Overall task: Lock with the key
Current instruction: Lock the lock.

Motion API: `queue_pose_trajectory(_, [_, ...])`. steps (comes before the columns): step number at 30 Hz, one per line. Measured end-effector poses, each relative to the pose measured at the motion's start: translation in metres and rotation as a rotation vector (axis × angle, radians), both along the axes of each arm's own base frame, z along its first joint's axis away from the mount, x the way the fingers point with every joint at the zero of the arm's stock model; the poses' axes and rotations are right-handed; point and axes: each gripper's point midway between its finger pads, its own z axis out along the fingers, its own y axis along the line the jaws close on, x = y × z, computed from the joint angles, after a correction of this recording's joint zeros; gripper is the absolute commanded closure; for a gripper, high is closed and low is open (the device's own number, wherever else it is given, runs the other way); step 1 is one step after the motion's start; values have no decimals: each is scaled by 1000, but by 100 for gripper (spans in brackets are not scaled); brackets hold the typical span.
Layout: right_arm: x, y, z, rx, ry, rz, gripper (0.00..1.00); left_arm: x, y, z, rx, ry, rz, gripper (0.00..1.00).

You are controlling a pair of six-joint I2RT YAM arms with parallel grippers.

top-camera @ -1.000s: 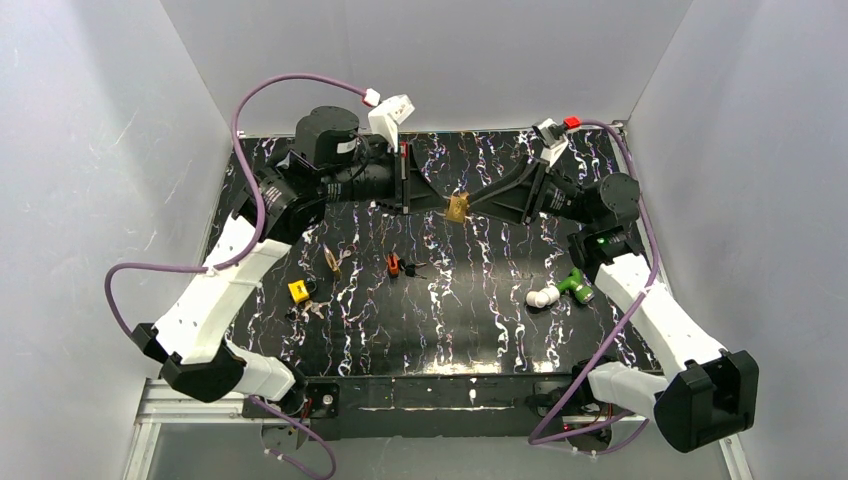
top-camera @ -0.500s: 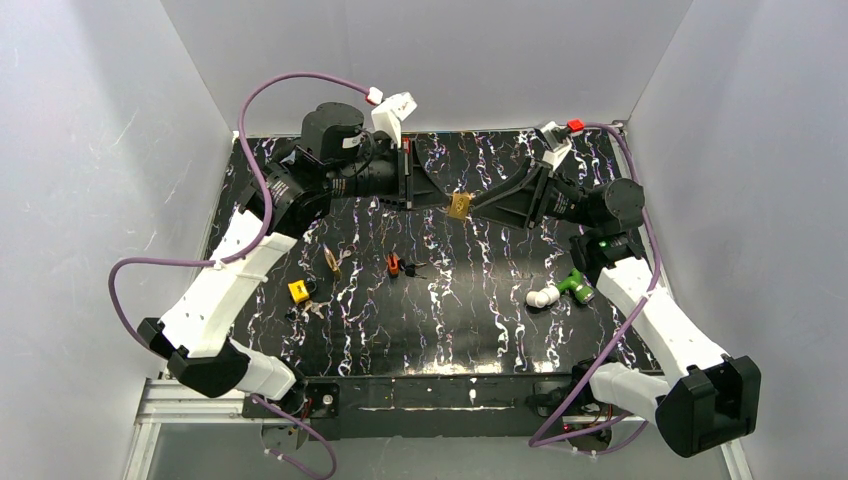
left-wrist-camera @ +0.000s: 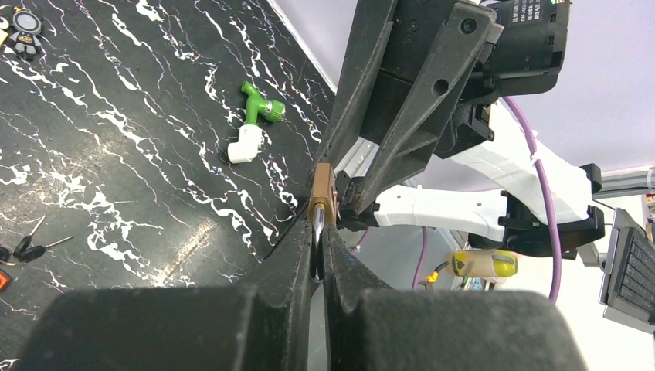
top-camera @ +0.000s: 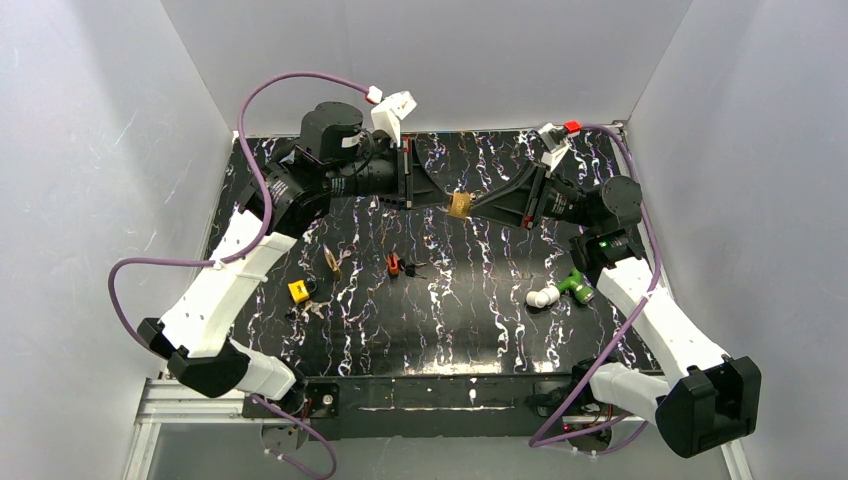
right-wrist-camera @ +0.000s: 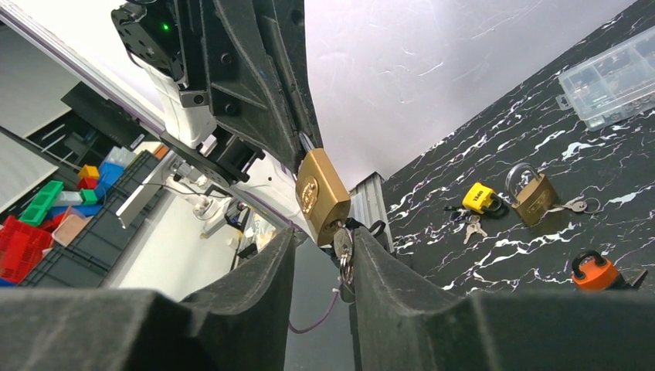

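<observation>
Item: brass padlock (top-camera: 459,205), held in the air above the far middle of the tabletop (top-camera: 470,330). Its long axis is roughly level and runs from arm to arm, with the shackle (left-wrist-camera: 317,221) toward the left arm and the keyway end toward the right.

Left fingers (left-wrist-camera: 297,251): clenched on the shackle.

Key (right-wrist-camera: 343,249): at the keyway end, directly between the right fingers (right-wrist-camera: 263,270), which stand apart either side of it and are not clamped.

Views: only the right wrist shows the key in that gap. The left wrist shows the shackle pinch. The top view hides both.

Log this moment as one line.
left gripper: shut on brass padlock shackle | right gripper: jaws astride silver key in padlock base
</observation>
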Motion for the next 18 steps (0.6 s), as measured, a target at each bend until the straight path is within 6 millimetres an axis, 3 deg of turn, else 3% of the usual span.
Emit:
queue_pose_trajectory(8, [1, 0, -2, -5, 2, -3, 98, -2, -1, 3, -11, 0, -12, 100])
queue_pose_trajectory(18, [2, -1, -1, 0, 23, -2, 99, -4, 1, 5, -12, -21, -21, 100])
